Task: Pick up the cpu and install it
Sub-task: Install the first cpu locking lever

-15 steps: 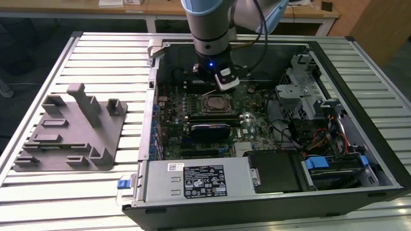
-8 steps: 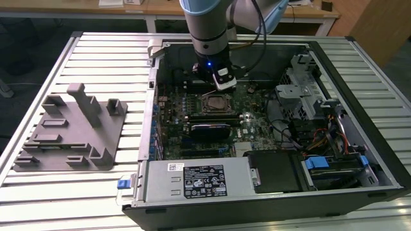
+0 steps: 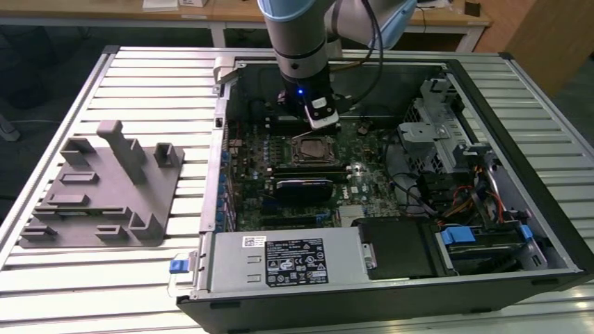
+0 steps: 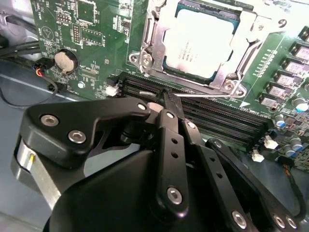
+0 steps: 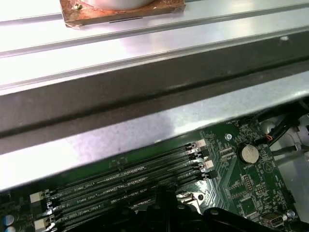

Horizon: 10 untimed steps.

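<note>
The cpu point(image 4: 203, 41), a silvery square chip, lies flat in the motherboard socket, with the metal socket frame point(image 4: 147, 36) lying over its edges. In the exterior view the cpu point(image 3: 311, 148) sits mid-board inside the open computer case. My gripper point(image 4: 165, 99) hangs just beside the socket, over the memory slots point(image 4: 217, 116), and its black fingers are shut together with nothing between them. The fingertips are right at the thin metal socket lever point(image 4: 203, 95); I cannot tell whether they touch it. In the exterior view the gripper point(image 3: 319, 125) stands just behind the socket.
A grey plastic holder block point(image 3: 102, 188) rests on the slatted table at the exterior view's left. Inside the case are the power supply point(image 3: 288, 261) in front, a drive cage point(image 3: 436, 125) and cables point(image 3: 464, 202) at the right, and a coin battery point(image 4: 65, 60). The case wall point(image 5: 145, 92) runs close by.
</note>
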Motion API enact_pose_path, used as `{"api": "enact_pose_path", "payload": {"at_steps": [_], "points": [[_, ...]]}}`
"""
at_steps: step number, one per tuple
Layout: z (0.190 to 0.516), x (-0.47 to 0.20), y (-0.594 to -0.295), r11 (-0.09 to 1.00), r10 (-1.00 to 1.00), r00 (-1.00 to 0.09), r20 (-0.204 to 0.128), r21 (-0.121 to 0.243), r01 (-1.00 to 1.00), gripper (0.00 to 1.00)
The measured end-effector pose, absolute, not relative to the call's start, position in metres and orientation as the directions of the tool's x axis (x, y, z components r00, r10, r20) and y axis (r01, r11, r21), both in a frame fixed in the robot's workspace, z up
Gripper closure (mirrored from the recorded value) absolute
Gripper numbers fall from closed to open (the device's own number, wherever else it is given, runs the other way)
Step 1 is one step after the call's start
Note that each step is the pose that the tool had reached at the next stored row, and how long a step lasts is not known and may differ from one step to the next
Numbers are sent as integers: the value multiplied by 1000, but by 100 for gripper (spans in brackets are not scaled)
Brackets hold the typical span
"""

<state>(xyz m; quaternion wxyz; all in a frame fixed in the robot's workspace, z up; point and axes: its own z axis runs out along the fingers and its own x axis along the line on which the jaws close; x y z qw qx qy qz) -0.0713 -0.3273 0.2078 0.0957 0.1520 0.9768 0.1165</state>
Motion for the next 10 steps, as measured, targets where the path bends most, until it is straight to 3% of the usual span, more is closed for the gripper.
{"api": "enact_pose_path", "payload": {"at_steps": [10], "points": [[202,-75,-327,910,370,-916,-153,256,325,89]]}}
